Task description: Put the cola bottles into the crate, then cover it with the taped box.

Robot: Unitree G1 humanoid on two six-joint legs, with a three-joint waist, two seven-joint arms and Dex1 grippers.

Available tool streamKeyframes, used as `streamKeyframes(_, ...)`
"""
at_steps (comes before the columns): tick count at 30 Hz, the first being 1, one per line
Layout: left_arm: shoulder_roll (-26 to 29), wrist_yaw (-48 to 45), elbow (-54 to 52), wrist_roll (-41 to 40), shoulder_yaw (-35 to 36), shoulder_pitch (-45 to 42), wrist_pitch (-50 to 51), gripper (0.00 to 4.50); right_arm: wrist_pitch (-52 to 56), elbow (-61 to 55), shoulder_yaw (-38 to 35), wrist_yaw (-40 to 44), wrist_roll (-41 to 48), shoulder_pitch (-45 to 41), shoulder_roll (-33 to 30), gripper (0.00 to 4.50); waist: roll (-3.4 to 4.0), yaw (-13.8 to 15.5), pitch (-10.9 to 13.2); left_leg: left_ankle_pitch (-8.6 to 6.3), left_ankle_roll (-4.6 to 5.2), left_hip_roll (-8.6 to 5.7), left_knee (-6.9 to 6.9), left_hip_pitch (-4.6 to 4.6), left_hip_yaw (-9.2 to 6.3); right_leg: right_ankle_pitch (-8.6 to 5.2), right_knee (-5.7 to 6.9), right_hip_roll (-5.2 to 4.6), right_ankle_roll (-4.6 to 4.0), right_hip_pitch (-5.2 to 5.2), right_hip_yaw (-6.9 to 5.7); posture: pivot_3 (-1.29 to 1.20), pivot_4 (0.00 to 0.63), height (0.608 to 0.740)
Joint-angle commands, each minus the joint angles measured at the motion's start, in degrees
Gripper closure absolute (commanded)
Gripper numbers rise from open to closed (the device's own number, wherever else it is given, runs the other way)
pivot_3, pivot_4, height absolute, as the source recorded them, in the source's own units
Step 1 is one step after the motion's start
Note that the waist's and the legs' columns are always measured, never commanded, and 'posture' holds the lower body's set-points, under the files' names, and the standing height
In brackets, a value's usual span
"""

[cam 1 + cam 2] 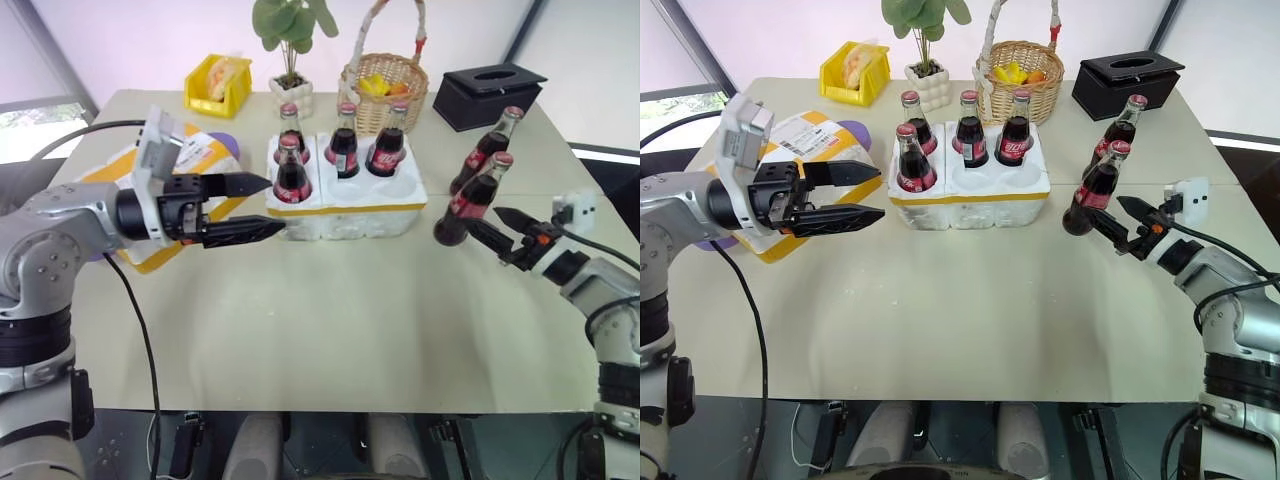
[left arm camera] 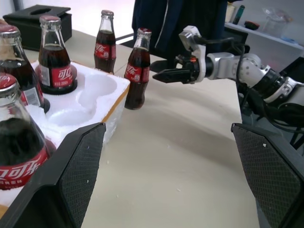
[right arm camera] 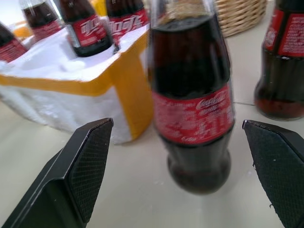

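Pale green table (image 1: 330, 330). Large white styrofoam box with yellow tape bands (image 1: 815, 140) lies at its left. Low white styrofoam crate (image 1: 345, 205) at centre holds four red-capped glass cola bottles (image 1: 292, 172); two more stand right, nearer one (image 1: 468, 205) before right gripper (image 1: 505, 232), jaws wide. Left gripper (image 1: 262, 207) jaws wide, empty, beside crate.

Six cola bottles (image 1: 292, 172) stand on the bench (image 1: 330, 330): four in the one crate (image 1: 345, 212), two outside it. There is also one taped box (image 1: 805, 140), one wicker basket (image 1: 385, 92), one yellow bin (image 1: 217, 84), one potted plant (image 1: 292, 50) and one black tissue box (image 1: 487, 93).
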Motion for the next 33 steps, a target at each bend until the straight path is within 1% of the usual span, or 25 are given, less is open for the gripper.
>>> streamKeyframes(1, 0.73, 0.89, -1.78, -1.13, 1.42, -0.18, -1.33, 0.07, -3.09, 3.18, 0.55, 0.45, -1.43, -2.81, 0.63, 0.00, 0.00, 0.01, 0.00, 0.00, 0.00, 0.01, 0.00, 0.00, 0.00, 0.00, 0.00, 0.02, 0.00, 0.00, 0.00, 0.00, 0.150, 0.740)
streamKeyframes(6, 1.06, 1.59, -2.07, -1.58, 1.39, -0.17, -1.38, 0.07, -5.16, 7.37, 2.26, 0.96, -2.97, -5.68, 1.67, 0.00, 0.01, 0.02, 0.00, 0.00, 0.00, 0.02, -0.01, 0.00, 0.00, 0.07, 0.00, 0.03, 0.12, 0.00, 0.02, 0.00, 0.150, 0.740)
streamKeyframes(12, 1.08, 2.42, -2.34, -1.59, 1.47, 0.12, -1.57, 0.07, -8.26, 15.83, 4.08, 0.96, -5.31, -12.14, 3.88, 0.00, 0.02, -0.20, 0.01, 0.00, 0.00, 0.08, -0.01, 0.03, 0.00, 0.10, -0.01, 0.12, 0.08, 0.00, 0.04, 0.00, 0.150, 0.740)
streamKeyframes(17, 1.00, 3.23, -2.68, -1.60, 1.64, 0.43, -1.88, 0.07, -9.50, 18.92, 5.16, 0.82, -6.61, -14.69, 5.23, 0.00, 0.01, -0.08, 0.01, 0.00, 0.00, 0.13, -0.04, 0.02, -0.01, 0.14, -0.02, 0.18, 0.14, -0.02, 0.05, 0.00, 0.150, 0.740)
streamKeyframes(18, 0.97, 3.38, -2.63, -1.55, 1.63, 0.37, -1.98, 0.00, -9.60, 19.02, 5.20, 0.80, -6.67, -14.90, 5.46, 0.54, 0.01, -0.04, 0.01, 0.00, 0.00, 0.13, -0.05, 0.02, -0.01, 0.14, -0.02, 0.19, 0.14, -0.02, 0.05, 0.00, 0.150, 0.740)
streamKeyframes(19, 0.97, 3.51, -2.54, -1.53, 1.61, 0.32, -2.08, 0.00, -9.61, 19.01, 5.12, 0.76, -6.59, -15.10, 5.77, 0.87, 0.02, -0.07, 0.01, 0.00, 0.00, 0.13, -0.04, 0.02, -0.02, 0.14, -0.02, 0.19, 0.14, -0.02, 0.05, 0.00, 0.150, 0.740)
streamKeyframes(20, 1.03, 3.61, -2.52, -1.50, 1.60, 0.34, -2.24, 0.00, -9.56, 18.89, 5.04, 0.72, -6.52, -15.24, 6.01, 1.35, 0.02, -0.08, 0.01, 0.00, 0.00, 0.13, -0.04, 0.02, -0.01, 0.14, -0.02, 0.19, 0.14, -0.02, 0.06, 0.00, 0.150, 0.740)
streamKeyframes(21, 1.11, 3.68, -2.48, -1.50, 1.58, 0.34, -2.33, 0.00, -9.53, 18.75, 5.02, 0.66, -6.55, -15.37, 6.16, 1.65, 0.01, -0.09, 0.01, 0.00, 0.00, 0.13, -0.04, 0.02, -0.01, 0.14, -0.02, 0.19, 0.14, -0.02, 0.07, 0.00, 0.150, 0.740)
streamKeyframes(26, 1.22, 4.36, -2.76, -1.90, 2.07, 0.76, -2.39, 0.00, -8.56, 16.48, 4.83, 0.97, -6.45, -14.87, 5.27, 1.65, 0.02, -0.16, 0.01, 0.00, 0.00, 0.25, -0.05, 0.05, -0.01, 0.17, -0.02, 0.33, 0.09, -0.02, 0.09, 0.00, 0.150, 0.740)
streamKeyframes(30, 1.61, 4.53, -3.10, -2.26, 2.60, 1.87, -2.28, 0.00, -6.80, 12.35, 3.79, 1.93, -5.41, -14.63, 2.94, 1.65, 0.06, -0.14, 0.04, 0.00, 0.00, 0.25, -0.06, 0.03, 0.00, 0.17, -0.02, 0.33, 0.08, -0.07, 0.10, 0.00, 0.150, 0.740)
streamKeyframes(33, 2.47, 4.32, -3.77, -2.48, 2.96, 3.46, -2.42, 0.00, -4.45, 7.81, 3.55, 3.35, -4.34, -15.65, 0.76, 1.65, 0.28, -0.09, 0.17, 0.00, 0.00, 0.25, -0.06, -0.04, 0.02, 0.18, -0.02, 0.33, 0.07, -0.15, 0.14, 0.00, 0.150, 0.740)
